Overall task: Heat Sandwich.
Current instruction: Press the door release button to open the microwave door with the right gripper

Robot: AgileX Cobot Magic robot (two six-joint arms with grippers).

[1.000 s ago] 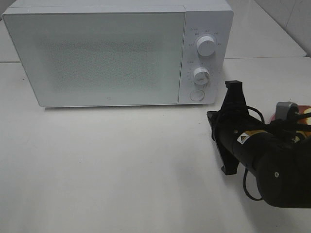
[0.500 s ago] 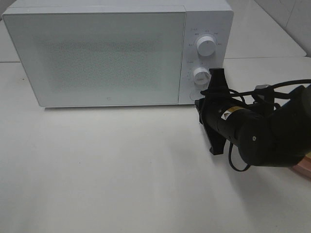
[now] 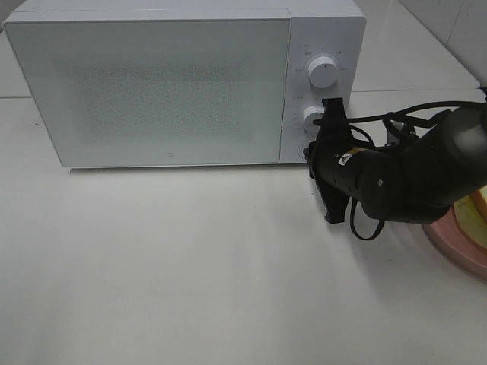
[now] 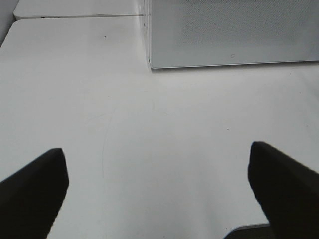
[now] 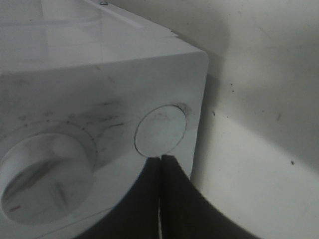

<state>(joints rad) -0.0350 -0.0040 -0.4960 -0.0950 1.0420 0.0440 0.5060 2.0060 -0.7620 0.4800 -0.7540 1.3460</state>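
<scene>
The white microwave [image 3: 167, 84] stands at the back of the table with its door closed. My right gripper [image 3: 310, 154] is at its control panel, low on the right. In the right wrist view the gripper [image 5: 160, 159] is shut, its tips together just below the round button [image 5: 160, 130], beside the lower knob [image 5: 45, 169]. The sandwich [image 3: 481, 205] shows only as a tan sliver at the right edge, on the pink plate [image 3: 456, 247] behind my right arm. My left gripper [image 4: 157, 186] is open and empty over bare table, facing the microwave [image 4: 229, 30].
Two knobs, the upper [image 3: 323, 72] and the lower [image 3: 312, 116], sit above the button. A cable loops off my right arm [image 3: 365, 224]. White table [image 3: 167, 266] stretches in front of the microwave. A seam [image 4: 75, 16] crosses the table near its far edge.
My right arm has moved left and towards the microwave, bringing the shut gripper up to the round button. The pink plate, covered by the arm before, now shows at the right edge.
</scene>
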